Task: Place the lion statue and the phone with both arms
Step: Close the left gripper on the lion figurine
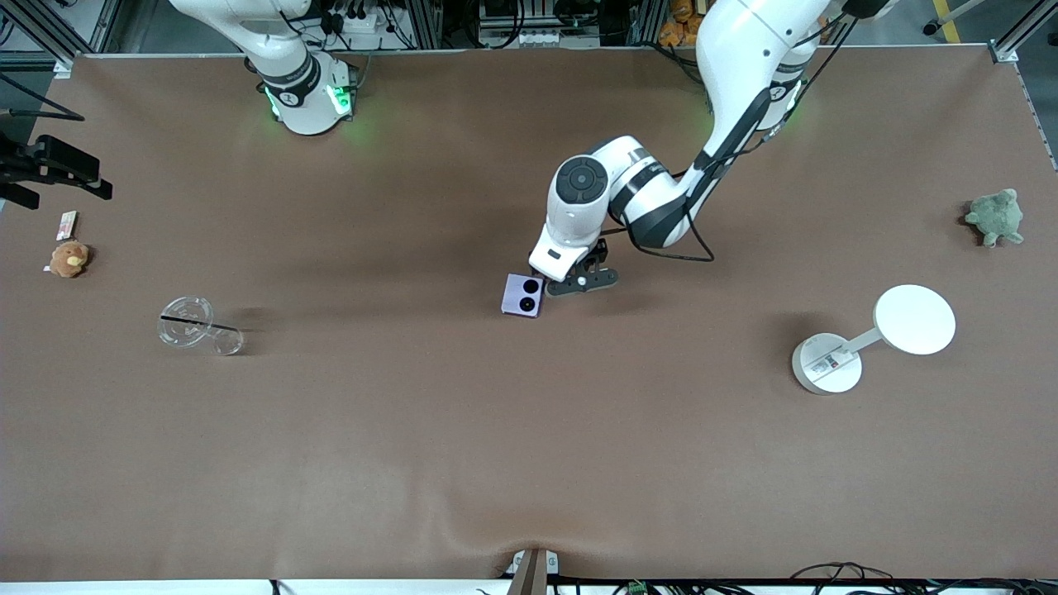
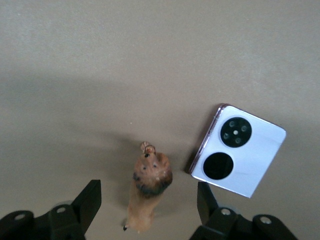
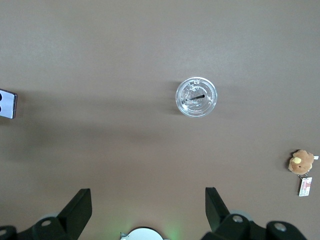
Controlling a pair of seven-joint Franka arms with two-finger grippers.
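The lion statue [image 2: 147,192] is a small reddish-brown figurine that stands on the table between the fingers of my left gripper [image 2: 147,207]. The gripper is open and neither finger touches the statue. The lavender phone [image 2: 240,150] lies flat right beside the statue, with its two black camera circles up. In the front view the phone [image 1: 523,295] lies mid-table. My left gripper [image 1: 570,277] is low over the table next to the phone and hides the statue. My right gripper [image 3: 147,210] is open and empty, high over the table near its base. One edge of the phone [image 3: 7,103] shows in the right wrist view.
A clear lidded cup [image 1: 188,321] [image 3: 196,96], a brown plush toy [image 1: 69,259] [image 3: 301,161] and a small card [image 1: 67,224] are toward the right arm's end. A green plush toy [image 1: 996,216] and a white round-topped stand [image 1: 868,335] are toward the left arm's end.
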